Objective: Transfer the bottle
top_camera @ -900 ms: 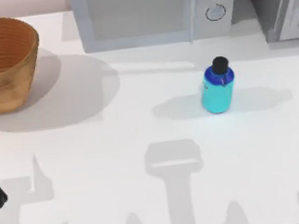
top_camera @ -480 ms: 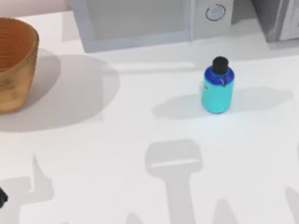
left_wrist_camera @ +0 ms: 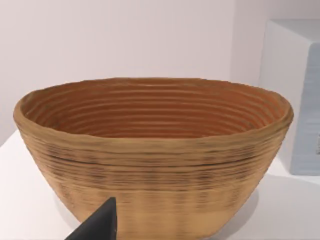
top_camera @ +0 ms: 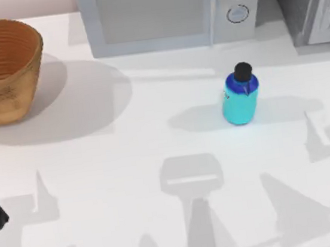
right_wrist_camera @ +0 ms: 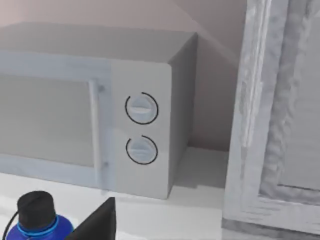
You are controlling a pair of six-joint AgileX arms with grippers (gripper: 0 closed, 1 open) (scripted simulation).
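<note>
Shadows on the desk [top_camera: 156, 148] show our right pincer [right_wrist_camera: 97, 225] advancing; the bottle [top_camera: 240, 99] stands unmoved just ahead. Grip state: cannot tell.

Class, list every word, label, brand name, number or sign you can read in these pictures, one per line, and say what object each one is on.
No readable text anywhere.
Small cyan cylindrical bottle with black cap: a small dark mark on its side, too small to read.
Grey microwave oven: two round dials, no numbers or brand visible.
Brown woven wicker basket: no label.
Grey cabinet: no markings.
</note>
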